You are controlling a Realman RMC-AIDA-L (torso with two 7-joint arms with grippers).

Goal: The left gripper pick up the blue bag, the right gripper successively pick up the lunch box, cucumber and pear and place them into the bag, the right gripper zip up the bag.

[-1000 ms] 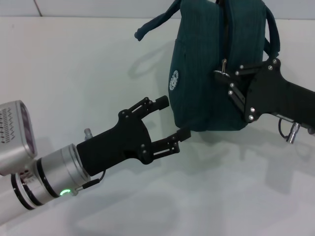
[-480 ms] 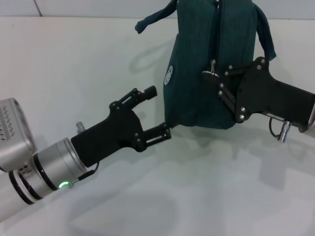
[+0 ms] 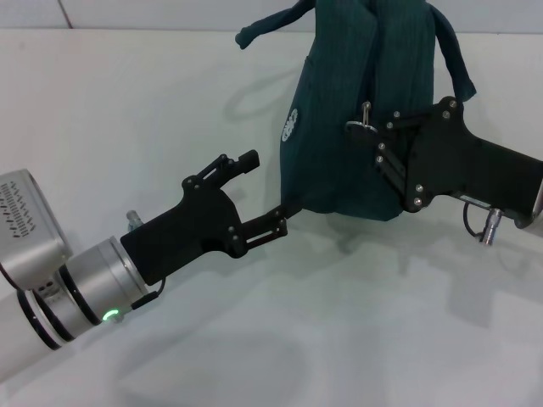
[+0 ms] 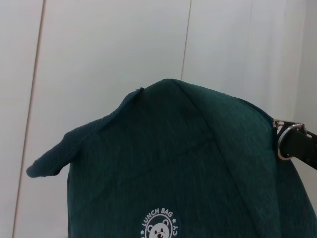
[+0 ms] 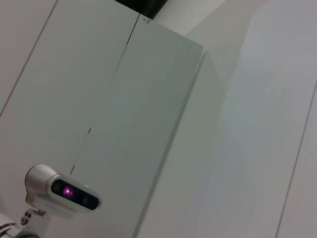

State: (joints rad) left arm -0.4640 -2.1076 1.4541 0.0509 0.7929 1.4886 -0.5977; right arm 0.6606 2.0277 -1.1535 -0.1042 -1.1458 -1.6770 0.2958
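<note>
Landmark: lunch bag (image 3: 356,127), dark teal, printed "LUNCH BAG" with a bear emblem (image 4: 159,227) on its side.
Bag position: hanging from the right end effector above the white bench (image 3: 127,127), at the far side of it, between the two arms.
Bag axis: long axis runs vertically, top toward the far wall; a strap end (image 3: 254,32) trails off its top on the left end effector's side, another strap (image 3: 454,59) loops down the opposite side.
Left end effector (image 3: 263,192): just beside the bag's lower corner on the emblem side, fingers spread apart and empty, the nearer fingertip (image 3: 278,222) close to the fabric; contact cannot be told.
Right end effector (image 3: 373,140): pressed against the bag's front at mid-height, fingers pinching a metal zipper pull (image 3: 365,119) next to the vertical seam.
</note>
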